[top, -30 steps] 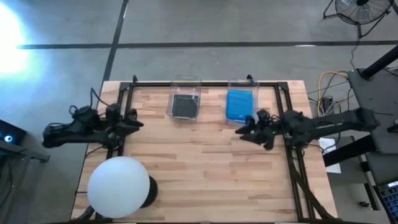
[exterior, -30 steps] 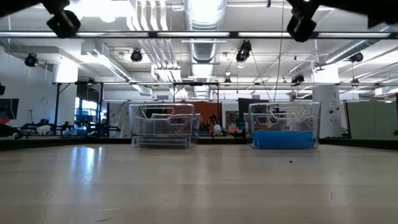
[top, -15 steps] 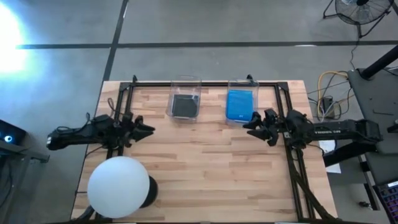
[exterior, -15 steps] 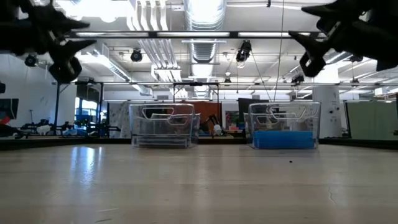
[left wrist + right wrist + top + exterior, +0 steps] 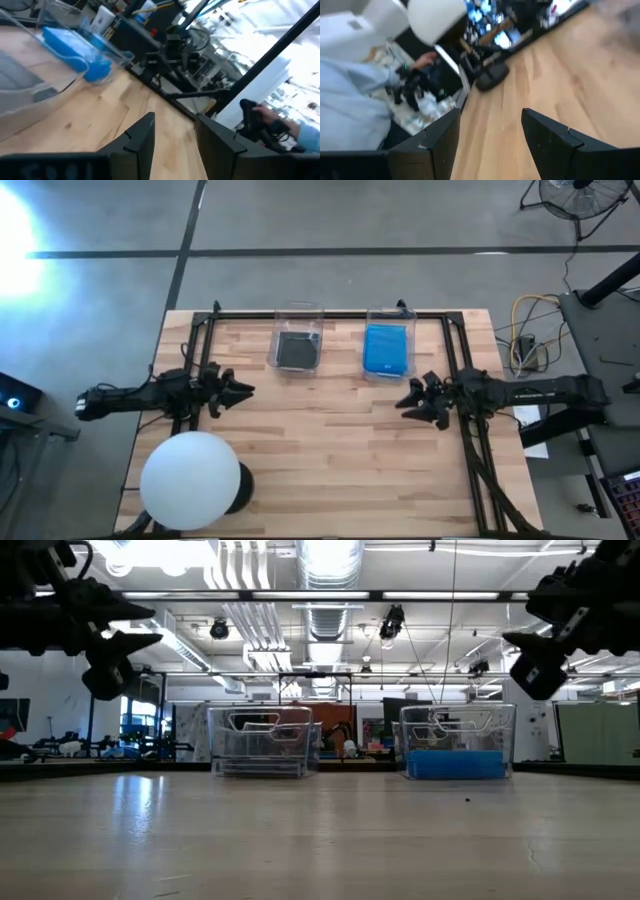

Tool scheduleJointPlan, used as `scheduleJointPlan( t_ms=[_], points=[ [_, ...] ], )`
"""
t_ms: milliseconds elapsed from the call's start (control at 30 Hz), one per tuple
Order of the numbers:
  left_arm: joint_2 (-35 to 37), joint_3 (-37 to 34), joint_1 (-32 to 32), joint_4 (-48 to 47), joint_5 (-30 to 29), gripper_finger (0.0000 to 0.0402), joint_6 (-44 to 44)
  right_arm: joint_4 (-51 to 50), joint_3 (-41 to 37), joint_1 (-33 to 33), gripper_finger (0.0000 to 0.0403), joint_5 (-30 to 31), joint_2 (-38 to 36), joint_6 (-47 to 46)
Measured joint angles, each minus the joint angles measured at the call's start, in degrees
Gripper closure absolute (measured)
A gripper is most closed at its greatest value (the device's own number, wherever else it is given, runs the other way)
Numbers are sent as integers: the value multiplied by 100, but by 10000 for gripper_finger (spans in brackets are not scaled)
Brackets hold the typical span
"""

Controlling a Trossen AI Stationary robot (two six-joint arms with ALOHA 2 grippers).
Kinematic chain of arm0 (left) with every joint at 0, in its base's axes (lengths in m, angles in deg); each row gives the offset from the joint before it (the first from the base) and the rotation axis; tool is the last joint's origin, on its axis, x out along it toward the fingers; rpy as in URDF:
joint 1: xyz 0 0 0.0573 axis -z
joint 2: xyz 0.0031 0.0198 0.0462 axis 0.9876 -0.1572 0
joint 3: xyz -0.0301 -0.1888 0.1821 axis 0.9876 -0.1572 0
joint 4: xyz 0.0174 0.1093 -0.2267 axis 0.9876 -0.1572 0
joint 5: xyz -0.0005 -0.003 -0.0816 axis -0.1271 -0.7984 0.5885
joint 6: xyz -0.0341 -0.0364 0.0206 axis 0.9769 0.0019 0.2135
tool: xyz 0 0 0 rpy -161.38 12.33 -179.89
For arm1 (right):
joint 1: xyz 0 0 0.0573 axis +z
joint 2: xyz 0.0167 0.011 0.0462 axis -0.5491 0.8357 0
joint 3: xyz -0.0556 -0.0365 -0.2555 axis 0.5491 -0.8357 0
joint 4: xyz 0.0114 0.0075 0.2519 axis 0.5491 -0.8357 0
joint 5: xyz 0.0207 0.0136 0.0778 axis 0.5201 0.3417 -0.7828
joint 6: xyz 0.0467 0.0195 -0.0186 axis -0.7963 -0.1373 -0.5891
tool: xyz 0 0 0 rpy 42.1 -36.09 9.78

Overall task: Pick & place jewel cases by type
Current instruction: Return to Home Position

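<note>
Grey concrete floor [image 5: 350,220] surrounds the wooden table [image 5: 330,450]; ceiling ducts [image 5: 330,565] overhead.

A wooden table [image 5: 330,450] carries a black frame [image 5: 330,313] along its edges. A clear bin [image 5: 297,308] and a second bin [image 5: 390,311] stand side by side, apart, near the middle of one long edge. A white sphere [image 5: 190,480] sits at a corner of the opposite edge. Off the table are a fan [image 5: 575,195], yellow cables [image 5: 530,305] and a person [image 5: 350,100] in pale blue.

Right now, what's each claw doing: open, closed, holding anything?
Left claw: open, holding nothing.
Right claw: open, holding nothing.
</note>
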Motion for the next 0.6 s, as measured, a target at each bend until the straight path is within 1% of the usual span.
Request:
scheduleJointPlan(
  t_ms=[100, 267, 467, 600],
  points=[
    [67, -3, 24, 26, -5, 282, -2, -571, -6, 256, 195, 5, -338, 0],
    [67, -5, 34, 25, -8, 282, -4, -1241, -6, 575, 195, 4, -975, 0],
    [67, -7, 39, 23, -9, 282, -4, -1746, -6, 611, 195, 6, -1915, -1],
    [67, -10, 71, 23, -10, 282, -4, -1762, -4, 611, 195, 5, -2387, 0]
  ],
)
